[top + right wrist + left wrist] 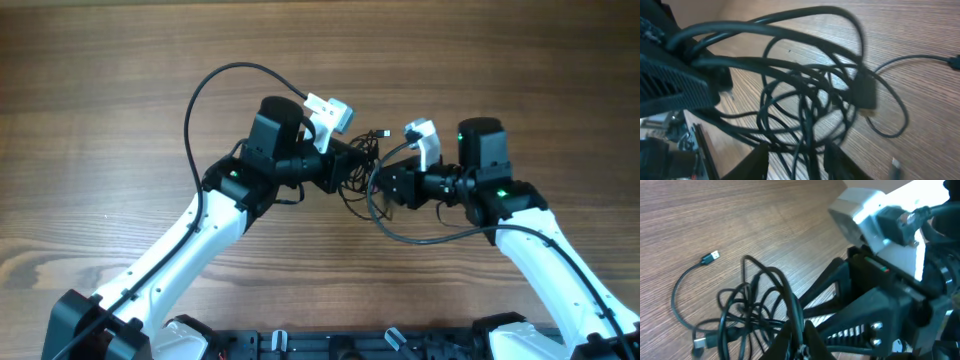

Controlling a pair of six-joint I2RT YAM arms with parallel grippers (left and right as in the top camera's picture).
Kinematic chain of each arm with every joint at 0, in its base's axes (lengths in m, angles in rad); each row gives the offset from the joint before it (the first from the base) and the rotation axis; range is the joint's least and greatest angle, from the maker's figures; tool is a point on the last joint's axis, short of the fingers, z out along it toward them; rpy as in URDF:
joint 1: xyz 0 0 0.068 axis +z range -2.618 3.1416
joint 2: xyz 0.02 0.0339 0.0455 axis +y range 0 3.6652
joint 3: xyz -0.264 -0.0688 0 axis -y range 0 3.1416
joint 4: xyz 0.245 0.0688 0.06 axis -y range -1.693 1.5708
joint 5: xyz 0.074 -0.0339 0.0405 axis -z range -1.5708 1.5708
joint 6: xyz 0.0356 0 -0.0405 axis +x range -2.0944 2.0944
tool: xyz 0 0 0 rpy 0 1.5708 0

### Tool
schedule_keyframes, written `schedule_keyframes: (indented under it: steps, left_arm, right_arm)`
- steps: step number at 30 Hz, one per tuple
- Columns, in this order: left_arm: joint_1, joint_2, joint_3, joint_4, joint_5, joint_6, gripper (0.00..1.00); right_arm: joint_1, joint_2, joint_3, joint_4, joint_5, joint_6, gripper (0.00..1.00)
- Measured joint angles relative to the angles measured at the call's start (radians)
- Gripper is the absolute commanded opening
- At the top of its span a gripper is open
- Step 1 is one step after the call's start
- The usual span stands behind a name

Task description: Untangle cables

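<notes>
left gripper (799, 339) pinched shut on the cables (755, 305), right gripper (797, 162) part open around their loops, left arm (190, 235) and right arm (545, 250) angled inward over the table (100, 80)

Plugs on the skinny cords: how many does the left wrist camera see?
2. One plug lies on bare wood, up left; another plug sits bottom left beside the tangle. More may hide inside it.
</notes>
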Motion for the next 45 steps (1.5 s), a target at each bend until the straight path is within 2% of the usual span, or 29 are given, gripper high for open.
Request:
schedule_keyframes:
  steps: [2,5,6,12,16,20,22,26,29,33,35,36,37,38,39,41,45]
  left_arm:
    - [-0.002,0.000,0.000,0.032,0.003,-0.019,0.04]
    - [-0.005,0.000,-0.001,0.099,0.003,-0.074,0.04]
    - [-0.005,0.000,-0.001,0.117,0.003,-0.097,0.04]
    - [-0.006,0.000,-0.001,0.105,0.002,-0.166,0.04]
    - [-0.006,0.000,0.003,-0.016,-0.038,-0.177,0.04]
    - [-0.007,0.005,0.008,-0.101,-0.058,-0.190,0.04]
    - [-0.017,0.022,0.018,-0.109,-0.060,-0.208,0.04]
    - [-0.065,0.086,0.029,-0.071,-0.056,-0.251,0.04]
    - [-0.101,0.126,0.048,-0.103,-0.131,-0.336,0.04]
    - [-0.076,0.134,0.067,-0.157,-0.199,-0.419,0.04]
    - [-0.040,0.123,0.072,-0.163,-0.209,-0.446,0.04]
    - [-0.011,0.117,0.069,-0.166,-0.213,-0.457,0.04]
    - [-0.006,0.116,0.067,-0.167,-0.215,-0.462,0.04]
    - [0.051,0.113,0.048,-0.163,-0.237,-0.465,0.04]
    - [0.084,0.113,0.032,-0.148,-0.252,-0.465,0.04]
    - [0.137,0.110,0.007,-0.072,-0.250,-0.444,0.04]
    - [0.127,0.053,0.005,-0.012,-0.206,-0.347,0.04]
  right_arm:
    - [0.016,0.005,0.000,0.001,0.020,-0.002,0.27]
    - [0.026,0.034,0.000,0.006,0.036,0.012,0.13]
    - [0.026,0.047,0.000,0.009,0.038,0.019,0.05]
    - [0.027,0.067,0.000,0.027,0.036,0.039,0.04]
    - [-0.033,0.044,0.000,0.056,-0.069,0.044,0.04]
    - [-0.162,-0.060,0.002,0.222,-0.274,0.108,0.04]
    - [-0.233,-0.106,0.010,0.362,-0.396,0.167,0.04]
    - [-0.289,-0.115,0.014,0.565,-0.526,0.286,0.04]
    - [-0.341,-0.113,0.011,0.717,-0.598,0.394,0.04]
    - [-0.410,-0.108,0.008,0.715,-0.648,0.474,0.05]
    - [-0.450,-0.108,0.006,0.662,-0.653,0.491,0.10]
    - [-0.463,-0.106,0.007,0.632,-0.652,0.489,0.18]
    - [-0.476,-0.106,0.008,0.594,-0.648,0.487,0.33]
    - [-0.487,-0.105,0.011,0.548,-0.639,0.478,0.53]
    - [-0.498,-0.103,0.018,0.489,-0.624,0.462,0.64]
    - [-0.507,-0.092,0.029,0.351,-0.570,0.427,0.73]
    - [-0.496,-0.054,0.034,0.185,-0.497,0.279,0.86]
